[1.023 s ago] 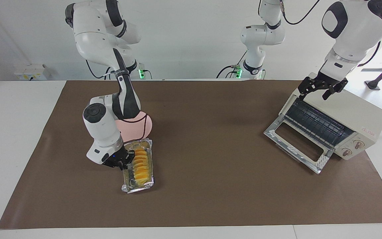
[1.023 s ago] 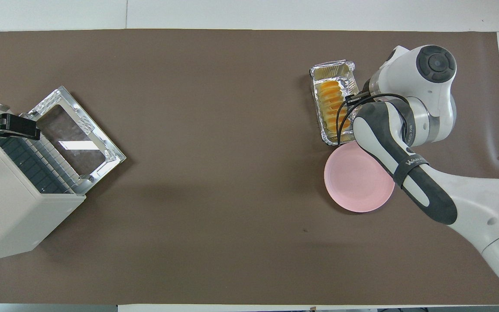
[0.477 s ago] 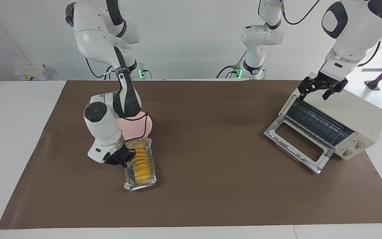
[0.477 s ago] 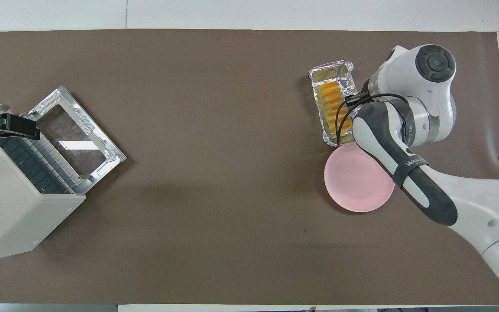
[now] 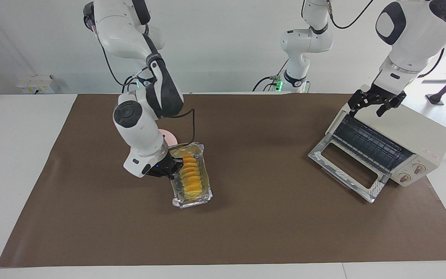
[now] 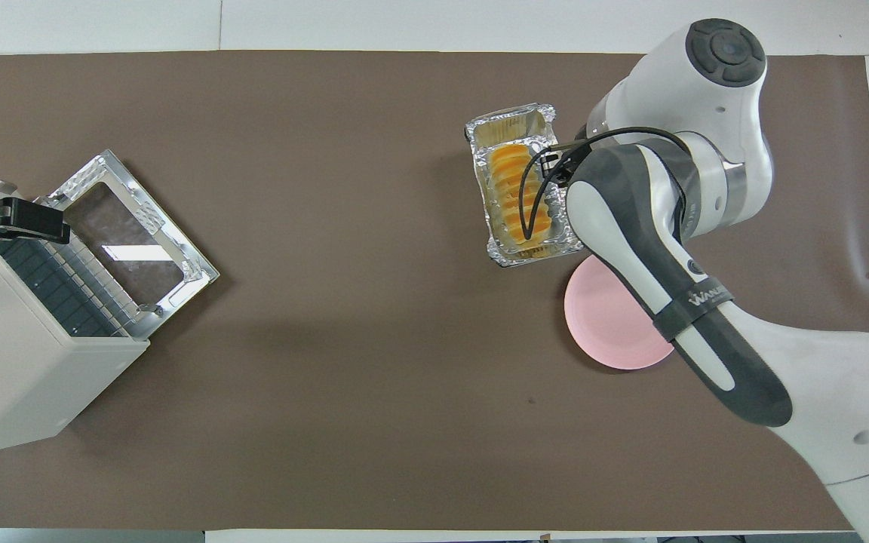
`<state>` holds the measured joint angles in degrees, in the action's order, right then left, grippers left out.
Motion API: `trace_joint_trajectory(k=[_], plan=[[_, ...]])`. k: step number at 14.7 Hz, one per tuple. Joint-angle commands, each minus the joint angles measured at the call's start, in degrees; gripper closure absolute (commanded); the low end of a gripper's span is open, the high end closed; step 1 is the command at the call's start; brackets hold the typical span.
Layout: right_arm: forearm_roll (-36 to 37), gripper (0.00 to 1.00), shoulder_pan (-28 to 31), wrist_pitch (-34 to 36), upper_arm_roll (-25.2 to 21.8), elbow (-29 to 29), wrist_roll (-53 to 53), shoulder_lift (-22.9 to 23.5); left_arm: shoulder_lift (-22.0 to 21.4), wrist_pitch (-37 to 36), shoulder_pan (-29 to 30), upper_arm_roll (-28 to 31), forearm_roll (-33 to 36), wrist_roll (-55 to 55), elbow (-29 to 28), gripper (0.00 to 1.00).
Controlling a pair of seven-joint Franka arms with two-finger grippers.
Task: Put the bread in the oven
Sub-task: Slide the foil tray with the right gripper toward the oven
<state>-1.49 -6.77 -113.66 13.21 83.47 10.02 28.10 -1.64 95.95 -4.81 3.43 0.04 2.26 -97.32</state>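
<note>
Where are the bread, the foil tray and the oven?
bread (image 5: 190, 175), facing view, middle slices.
foil tray (image 6: 511, 121), overhead view, end wall farthest from the robots.
oven (image 5: 409, 130), facing view, top panel.

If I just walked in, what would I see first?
Probably the yellow bread in its shiny foil tray, carried above the brown mat by the right gripper, jaws shut on the tray's edge. Next, the white oven at the left arm's end, door hanging open, with the left gripper over it.

Golden-yellow ridged bread (image 5: 190, 175) in a crinkled silver foil tray (image 5: 206, 193), pink plate (image 6: 608, 332), cream-white oven (image 5: 420, 135), brown mat (image 5: 269, 232).
</note>
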Motion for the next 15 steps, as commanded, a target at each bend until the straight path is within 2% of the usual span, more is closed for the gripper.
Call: trace_joint_trajectory(k=[1,3,5,8,10,13,15], plan=[[0.1,1.00,-7.3,-1.2,-0.1,-1.2,9.6,0.3,-1.0,0.3,0.2,0.1,-0.8,0.5,-1.2,0.00],[1.9,1.00,-12.6,-5.4,-0.4,0.5,16.8,0.1,-1.0,0.3,0.2,0.1,-0.8,0.5,-1.2,0.00],[4.6,1.00,-16.7,-10.4,-0.4,5.1,22.6,-1.2,-1.0,0.3,0.2,0.1,-0.8,0.5,-1.2,0.00],[8.6,1.00,-20.5,-18.0,-0.4,10.7,30.9,-1.6,-1.0,0.3,0.2,0.1,-0.8,0.5,-1.2,0.00],[11.2,1.00,-20.6,-21.8,-0.4,13.2,33.4,-1.3,-1.0,0.3,0.2,0.1,-0.8,0.5,-1.2,0.00],[11.2,1.00,-19.5,-28.0,-0.6,15.9,34.1,-0.9,-1.0,0.3,0.2,0.1,-0.8,0.5,-1.2,0.00],[11.2,1.00,-19.2,-29.2,-0.6,17.0,35.3,-1.0,-1.0,0.3,0.2,0.1,-0.8,0.5,-1.2,0.00]])
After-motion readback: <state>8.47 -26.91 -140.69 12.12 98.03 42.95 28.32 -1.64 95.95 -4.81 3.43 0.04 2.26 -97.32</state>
